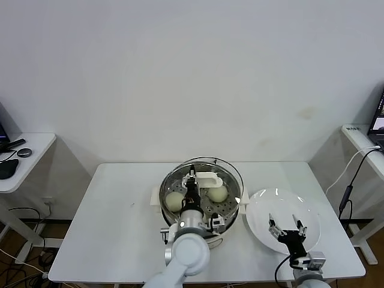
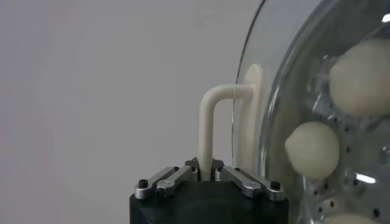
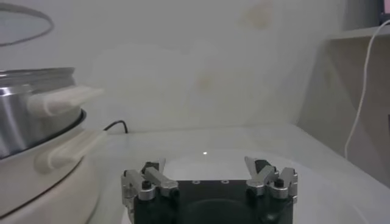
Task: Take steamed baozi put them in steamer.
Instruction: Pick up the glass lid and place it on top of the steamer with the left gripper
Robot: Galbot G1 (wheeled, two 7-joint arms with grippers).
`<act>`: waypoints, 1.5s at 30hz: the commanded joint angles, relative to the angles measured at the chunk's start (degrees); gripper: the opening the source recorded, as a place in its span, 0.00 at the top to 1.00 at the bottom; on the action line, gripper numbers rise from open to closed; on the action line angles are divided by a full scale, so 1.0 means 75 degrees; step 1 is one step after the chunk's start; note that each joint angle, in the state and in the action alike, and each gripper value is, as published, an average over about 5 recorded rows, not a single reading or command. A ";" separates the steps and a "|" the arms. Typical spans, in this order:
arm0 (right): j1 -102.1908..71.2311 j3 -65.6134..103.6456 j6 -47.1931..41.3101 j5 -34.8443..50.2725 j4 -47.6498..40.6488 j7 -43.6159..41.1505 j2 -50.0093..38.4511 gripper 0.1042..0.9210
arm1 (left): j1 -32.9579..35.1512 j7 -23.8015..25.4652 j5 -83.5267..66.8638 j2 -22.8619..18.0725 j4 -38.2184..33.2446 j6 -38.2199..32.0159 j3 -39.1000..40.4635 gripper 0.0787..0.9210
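Head view, nearest the robot: the right gripper hovers over the near part of the white plate, its jaws spread wide with nothing between them; the plate lies on the white table just beside the steamer, on the steamer's right. The left gripper reaches over the near rim of the steamer, its jaws closed on the cream-white handle of the round glass lid, which is held tilted above the steamer and does not sit flat on its rim. Left wrist view: the closed fingers pinch the base of the handle's curved bar, with the glass disc beyond it. Inside the steamer, on the perforated tray, two steamed baozi show in the head view, one to each side of the left gripper; a third is partly seen through the glass in the left wrist view. Beyond the steamer stands a plain white wall.
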 commanded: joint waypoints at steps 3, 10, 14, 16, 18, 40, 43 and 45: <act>0.0007 0.0008 0.0007 0.0010 -0.0037 -0.0013 -0.0038 0.12 | -0.0056 0.0090 0.0248 -0.0041 0.0326 0.0006 0.0104 0.89; 0.0064 -0.0040 0.0025 0.0002 -0.0116 -0.0010 -0.0016 0.12 | 0.0040 0.0076 0.0332 -0.0007 0.0354 0.0005 0.0029 0.89; 0.0076 -0.0053 0.0026 -0.0002 -0.0136 -0.0011 -0.0015 0.12 | 0.0072 0.0105 0.0388 0.0021 0.0370 0.0004 0.0007 0.89; 0.0077 -0.0060 0.0027 -0.0004 -0.0142 -0.0012 -0.0012 0.12 | 0.0076 0.0101 0.0409 0.0026 0.0384 0.0003 -0.0022 0.89; 0.0081 -0.0065 0.0027 -0.0006 -0.0146 -0.0012 -0.0008 0.12 | 0.0087 0.0114 0.0415 0.0036 0.0373 0.0003 -0.0046 0.89; 0.0089 -0.0104 0.0041 -0.0035 -0.0155 -0.0023 0.0034 0.12 | 0.0195 0.0231 0.0847 0.0124 0.0230 -0.0007 0.0003 0.89; 0.0096 -0.0113 0.0039 -0.0041 -0.0150 -0.0027 0.0040 0.12 | 0.0200 0.0255 0.0798 0.0128 0.0256 -0.0008 0.0018 0.89; 0.0095 -0.0114 0.0039 -0.0045 -0.0144 -0.0029 0.0043 0.12 | 0.0191 0.0242 0.0743 0.0116 0.0272 -0.0007 0.0024 0.89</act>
